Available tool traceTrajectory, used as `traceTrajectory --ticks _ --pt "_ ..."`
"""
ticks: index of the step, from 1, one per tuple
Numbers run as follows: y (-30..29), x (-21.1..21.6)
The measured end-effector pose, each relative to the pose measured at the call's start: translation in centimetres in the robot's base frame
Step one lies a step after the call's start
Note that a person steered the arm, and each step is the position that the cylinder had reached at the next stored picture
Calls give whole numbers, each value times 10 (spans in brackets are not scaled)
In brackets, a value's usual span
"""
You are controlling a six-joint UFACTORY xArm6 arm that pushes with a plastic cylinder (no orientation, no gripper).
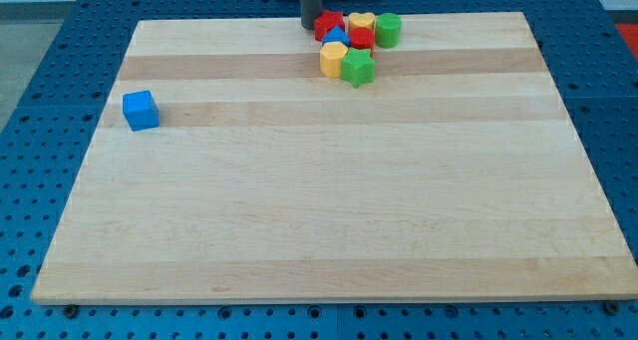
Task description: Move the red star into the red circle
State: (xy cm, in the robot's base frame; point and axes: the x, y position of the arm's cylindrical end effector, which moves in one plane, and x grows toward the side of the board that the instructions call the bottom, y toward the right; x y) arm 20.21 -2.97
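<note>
My tip is at the view's top centre, touching or just left of the red star. The star sits at the left end of a tight cluster. The red circle lies just right of it, with a blue triangle between them. A yellow heart is above the red circle and a green cylinder is at the cluster's right end. A yellow block and a green star sit at the cluster's lower edge.
A blue cube stands alone near the wooden board's left edge. The cluster is close to the board's top edge. A blue perforated table surrounds the board.
</note>
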Motion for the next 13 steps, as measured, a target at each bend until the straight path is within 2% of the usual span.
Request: traceTrajectory --ticks 4,7,9,13 --pt "22 14" --pt "31 3" --pt "31 33" --pt "61 47"
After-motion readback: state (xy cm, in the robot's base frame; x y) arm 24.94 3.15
